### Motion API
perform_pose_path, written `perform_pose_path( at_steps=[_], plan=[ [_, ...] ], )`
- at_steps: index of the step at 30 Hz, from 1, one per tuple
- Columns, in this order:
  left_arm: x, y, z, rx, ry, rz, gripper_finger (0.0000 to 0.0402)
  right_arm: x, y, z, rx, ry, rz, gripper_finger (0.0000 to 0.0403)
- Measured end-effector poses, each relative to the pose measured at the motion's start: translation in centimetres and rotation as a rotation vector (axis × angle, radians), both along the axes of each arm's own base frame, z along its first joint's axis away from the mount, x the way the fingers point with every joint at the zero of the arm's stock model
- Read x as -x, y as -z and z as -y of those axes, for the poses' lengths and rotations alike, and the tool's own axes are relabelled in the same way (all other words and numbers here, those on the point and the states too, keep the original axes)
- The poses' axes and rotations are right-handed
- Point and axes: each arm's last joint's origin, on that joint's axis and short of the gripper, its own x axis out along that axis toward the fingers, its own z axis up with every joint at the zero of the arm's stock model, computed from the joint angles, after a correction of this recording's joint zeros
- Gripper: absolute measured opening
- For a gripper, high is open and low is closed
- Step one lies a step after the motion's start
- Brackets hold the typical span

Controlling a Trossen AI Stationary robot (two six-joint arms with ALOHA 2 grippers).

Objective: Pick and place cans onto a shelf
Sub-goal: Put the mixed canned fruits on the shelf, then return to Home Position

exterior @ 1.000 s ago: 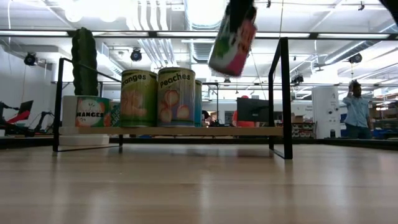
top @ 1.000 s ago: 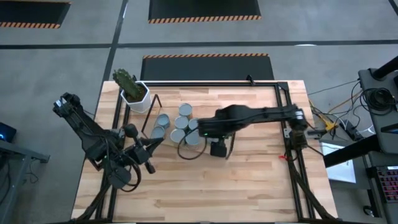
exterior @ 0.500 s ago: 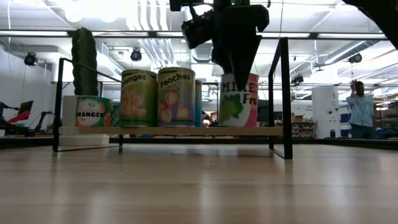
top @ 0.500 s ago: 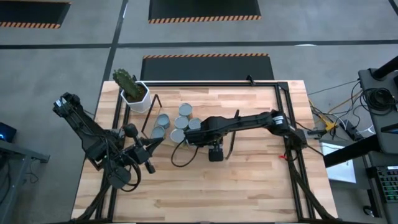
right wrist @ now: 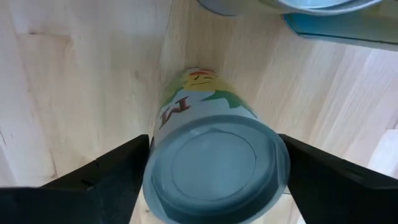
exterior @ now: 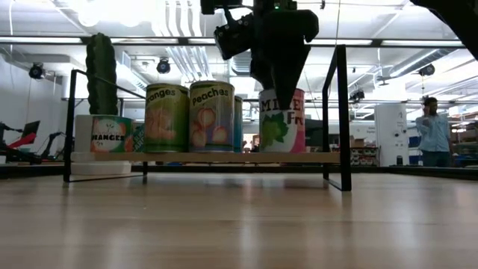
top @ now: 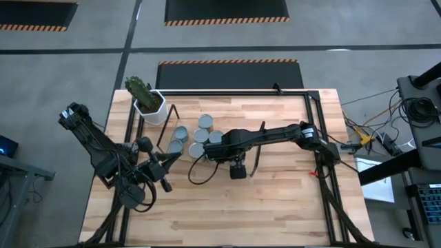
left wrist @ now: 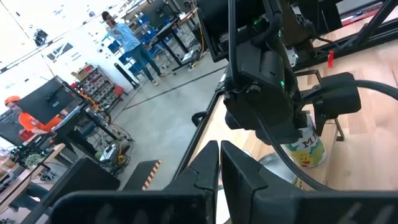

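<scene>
While shelved, cans point(exterior: 189, 116) read "Oranges", "Peaches"

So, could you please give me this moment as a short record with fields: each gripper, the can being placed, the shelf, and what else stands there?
right gripper: directly above the mixed fruit can, fingers open on either side of it
mixed fruit can: standing upright on the shelf, at the right of the row
shelf: also holds the other cans, among them the peaches can and an oranges can
left gripper: shut, empty, waiting at the table's left side
plant pot: white, with a cactus, at the shelf's left end
</scene>
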Motion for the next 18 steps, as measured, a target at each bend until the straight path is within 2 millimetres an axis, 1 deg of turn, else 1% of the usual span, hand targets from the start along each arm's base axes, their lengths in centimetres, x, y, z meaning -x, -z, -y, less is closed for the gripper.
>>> perform_pose_path(
  at_steps=[5, 7, 10, 13, 16, 18],
  plan=[
    [0.0, 0.0, 0.0, 0.0, 0.0, 0.0, 0.0, 0.2, -0.2, 0.0, 0.002, 0.003, -0.014, 0.0351],
    [0.0, 0.0, 0.0, 0.0, 0.0, 0.0, 0.0, 0.4, -0.9, 0.0, 0.001, 0.014, -0.006, 0.0355],
    [0.0, 0.0, 0.0, 0.0, 0.001, -0.001, 0.0, 0.9, -2.6, -0.3, -0.004, 0.033, 0.038, 0.0356],
    [0.0, 0.0, 0.0, 0.0, 0.001, -0.001, 0.0, 1.8, -4.7, -0.9, 0.018, 0.032, 0.11, 0.0356],
    [0.0, 0.0, 0.0, -0.001, 0.002, -0.003, 0.0, 3.2, -7.2, -2.0, 0.106, 0.019, 0.228, 0.0356],
    [0.0, 0.0, 0.0, -0.002, 0.005, -0.006, 0.0, 4.4, -9.0, -3.1, 0.161, -0.001, 0.332, 0.0356]
  ],
)
